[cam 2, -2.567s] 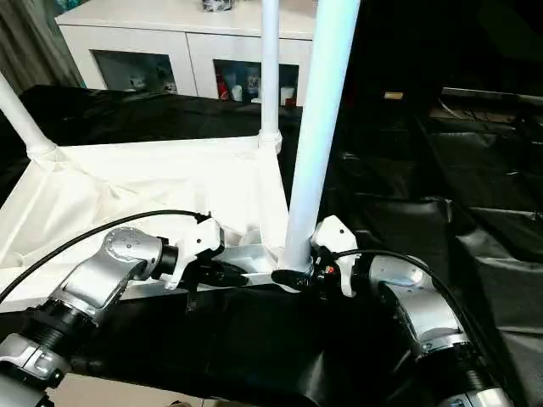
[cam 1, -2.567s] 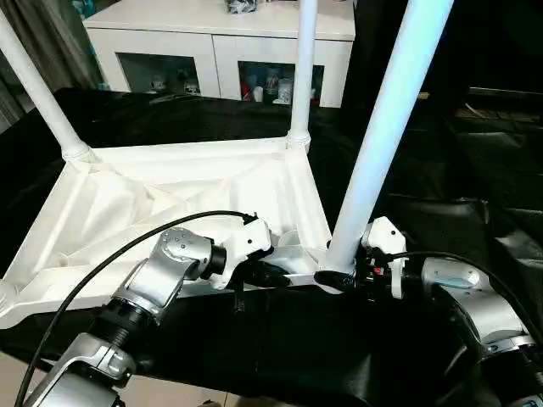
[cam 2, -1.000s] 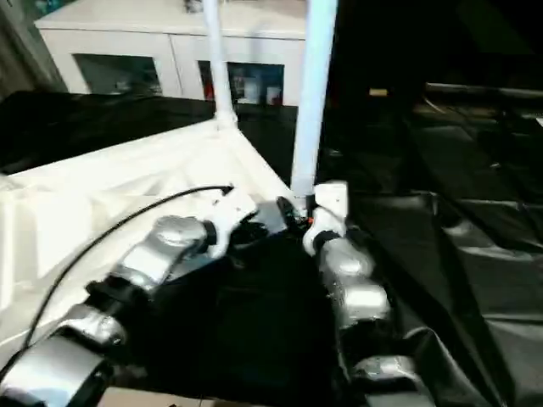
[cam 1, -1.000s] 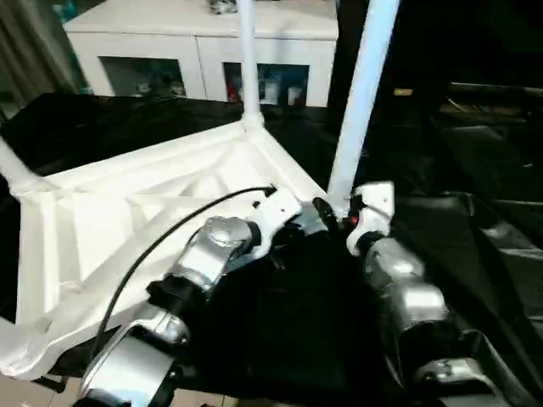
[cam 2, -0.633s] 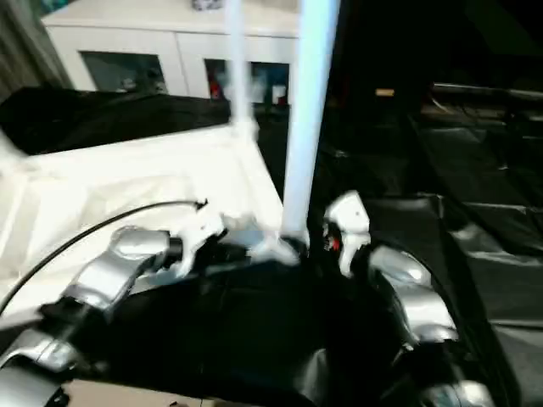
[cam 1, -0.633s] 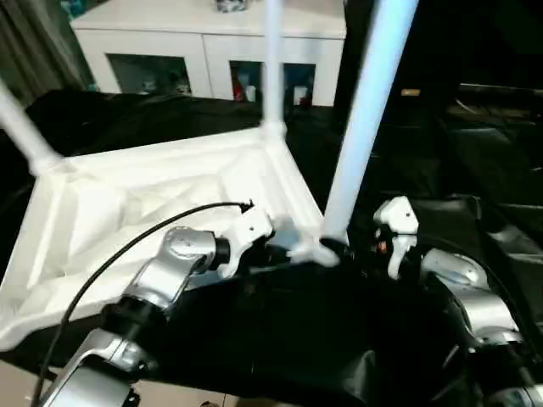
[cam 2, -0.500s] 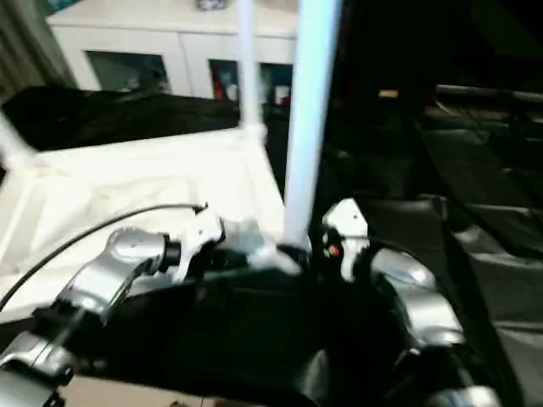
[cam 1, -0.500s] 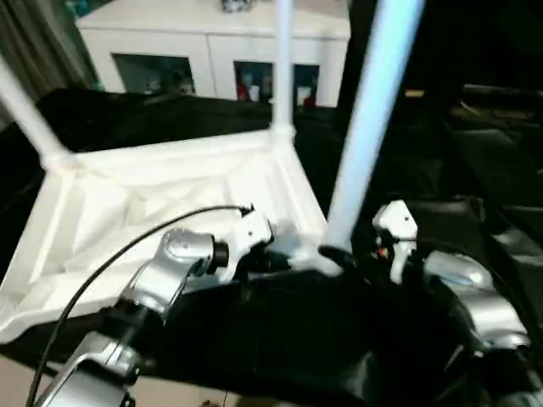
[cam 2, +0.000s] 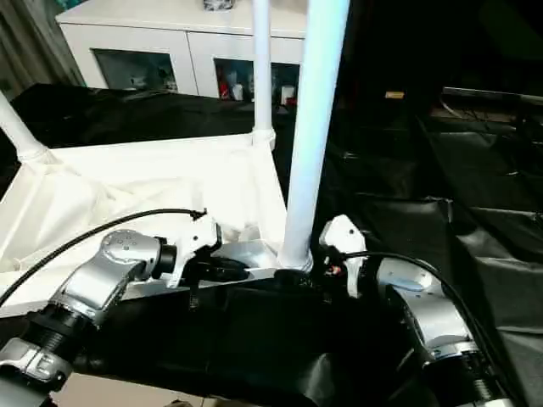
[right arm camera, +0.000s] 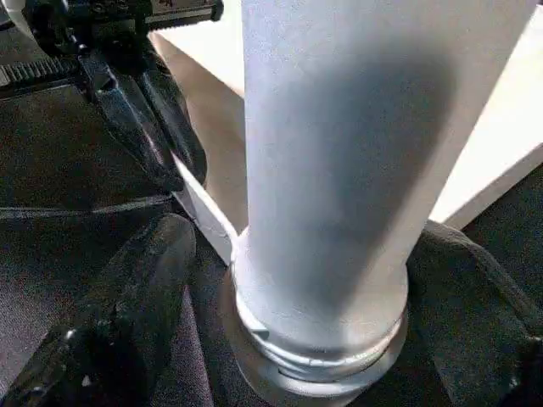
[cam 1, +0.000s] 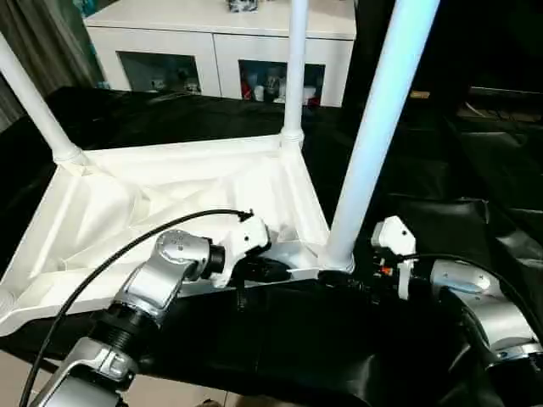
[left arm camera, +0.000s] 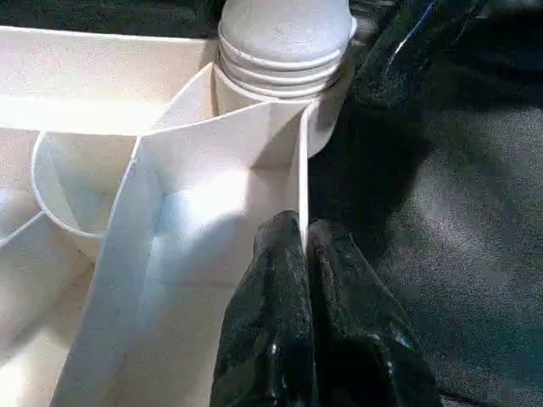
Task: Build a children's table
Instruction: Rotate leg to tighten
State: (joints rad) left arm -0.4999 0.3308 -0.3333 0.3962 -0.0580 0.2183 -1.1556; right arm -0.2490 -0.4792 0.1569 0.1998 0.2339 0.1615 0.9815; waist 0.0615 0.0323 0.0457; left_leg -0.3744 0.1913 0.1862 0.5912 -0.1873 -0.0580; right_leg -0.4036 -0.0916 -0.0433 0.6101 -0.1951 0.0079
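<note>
The white tabletop lies upside down on the black cloth, ribs facing up. Three white legs stand in its corner sockets: one at the far left, one at the back, and a thick near one. My left gripper is shut on the thin near rim, just beside the near leg's socket. My right gripper is open, with one finger on each side of that leg's base. A gap shows between this finger and the collar.
A white glass-door cabinet stands behind the work. Crumpled black cloth covers the surface to the right and front. A black cable loops over my left forearm.
The whole view swung sideways and has settled back, so the camera moved. Both grippers keep their places at the near corner; the tabletop and legs stand as before.
</note>
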